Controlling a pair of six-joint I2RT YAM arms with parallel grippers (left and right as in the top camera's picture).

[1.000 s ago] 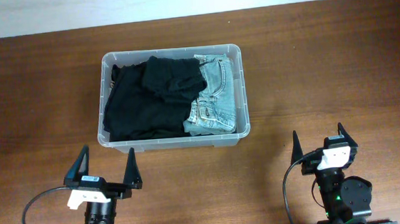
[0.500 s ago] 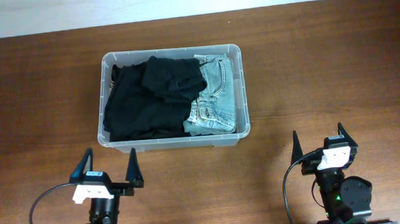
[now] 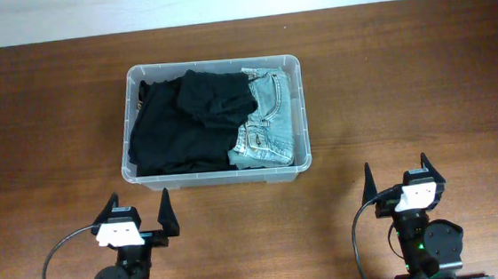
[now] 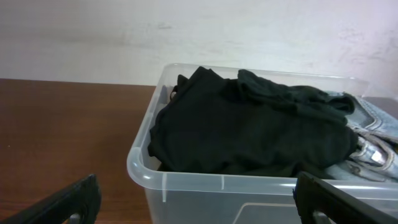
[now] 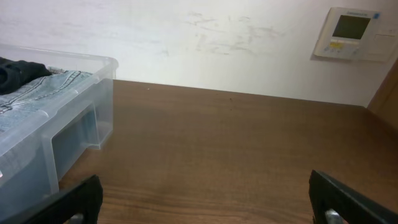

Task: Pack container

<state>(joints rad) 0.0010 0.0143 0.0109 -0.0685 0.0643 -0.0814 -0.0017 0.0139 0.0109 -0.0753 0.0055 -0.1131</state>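
Left gripper [image 3: 138,202], wide and empty, has pulled back from the container [image 3: 219,173] ahead of it, full of black clothes [image 3: 181,127] and jeans [image 3: 270,124]; right gripper [image 3: 396,169] equally wide, unmoved: packing looks finished.

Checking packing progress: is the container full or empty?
Nearly full. The container holds black clothes and jeans, piled about to its rim.

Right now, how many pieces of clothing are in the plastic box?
2 that I can tell apart: black clothing fills the left and middle of the container, and blue jeans lie along its right side. The black heap may be several pieces; more may hide underneath.
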